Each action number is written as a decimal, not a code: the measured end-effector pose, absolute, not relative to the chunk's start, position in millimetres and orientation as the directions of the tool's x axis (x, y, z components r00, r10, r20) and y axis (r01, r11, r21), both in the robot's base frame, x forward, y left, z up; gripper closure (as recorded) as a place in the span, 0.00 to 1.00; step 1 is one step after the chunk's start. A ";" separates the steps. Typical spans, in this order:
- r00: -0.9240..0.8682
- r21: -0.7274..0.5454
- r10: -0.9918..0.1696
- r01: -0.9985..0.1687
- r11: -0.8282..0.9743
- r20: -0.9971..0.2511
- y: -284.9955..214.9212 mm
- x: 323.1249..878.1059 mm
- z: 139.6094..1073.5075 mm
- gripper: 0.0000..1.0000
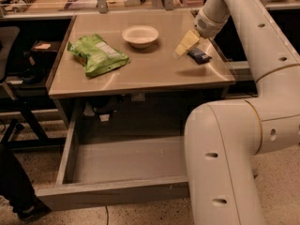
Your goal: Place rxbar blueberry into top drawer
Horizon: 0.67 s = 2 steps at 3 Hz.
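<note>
The rxbar blueberry [199, 56], a small dark navy bar, lies flat on the table top [150, 71] near its right edge. My gripper [182, 48], with pale yellow fingers, hangs over the table just left of the bar and slightly above it, pointing down and to the left; nothing shows in it. The top drawer [117, 195] is pulled out wide below the table's front edge, and its grey floor shows nothing in it.
A crinkled green chip bag [97, 55] lies at the table's left. A white bowl [140, 34] stands at the back centre. My large white arm [225, 158] covers the drawer's right end. A dark chair [14, 78] stands at the left.
</note>
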<state>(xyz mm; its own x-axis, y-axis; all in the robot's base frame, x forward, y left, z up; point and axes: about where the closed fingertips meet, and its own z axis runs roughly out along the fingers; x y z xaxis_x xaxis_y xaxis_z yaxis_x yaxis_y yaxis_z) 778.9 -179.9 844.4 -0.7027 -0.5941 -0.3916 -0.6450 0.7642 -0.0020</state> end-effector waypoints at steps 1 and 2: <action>-0.703 0.007 -0.600 -0.651 0.759 -0.382 -172.9 780.7 836.5 0.00; -0.708 0.011 -0.604 -0.652 0.758 -0.367 -167.1 783.6 827.1 0.00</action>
